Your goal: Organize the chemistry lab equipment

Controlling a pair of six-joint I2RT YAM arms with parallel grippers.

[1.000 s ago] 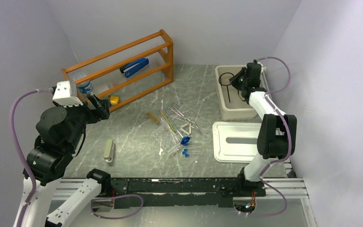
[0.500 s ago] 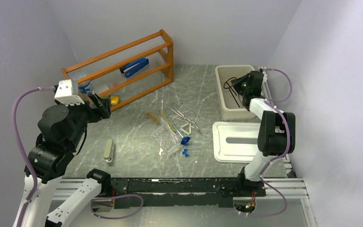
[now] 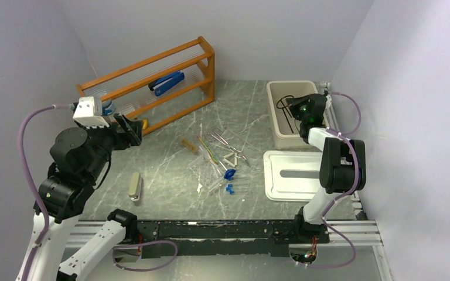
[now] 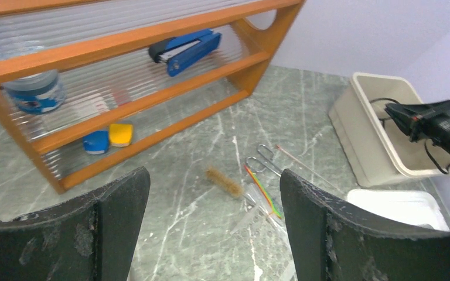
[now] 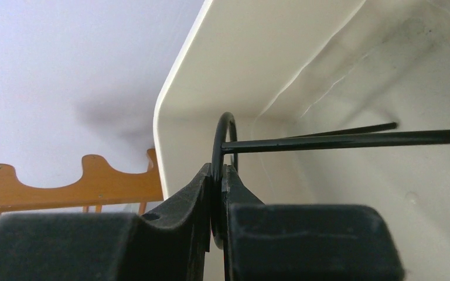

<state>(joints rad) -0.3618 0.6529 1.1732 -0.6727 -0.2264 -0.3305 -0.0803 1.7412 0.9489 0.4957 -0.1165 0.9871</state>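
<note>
From above, my right gripper (image 3: 292,106) sits over the white bin (image 3: 274,132) and holds the black wire ring stand (image 3: 281,105) inside it, while the small items (image 3: 222,157) lie scattered on the table (image 3: 164,155). In the left wrist view, the left gripper (image 4: 214,175) is spread wide and empty, facing the orange shelf (image 4: 152,36). In the right wrist view, the jaws pinch narrowly on the stand's ring.

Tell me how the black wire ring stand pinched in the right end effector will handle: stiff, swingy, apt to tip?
Probably stiff: the black wire ring stand has legs that run straight out though it is pinched only at the ring by the right end effector. Likely light, being thin wire. It may pivot in that narrow pinch and snag the bin wall.
</note>
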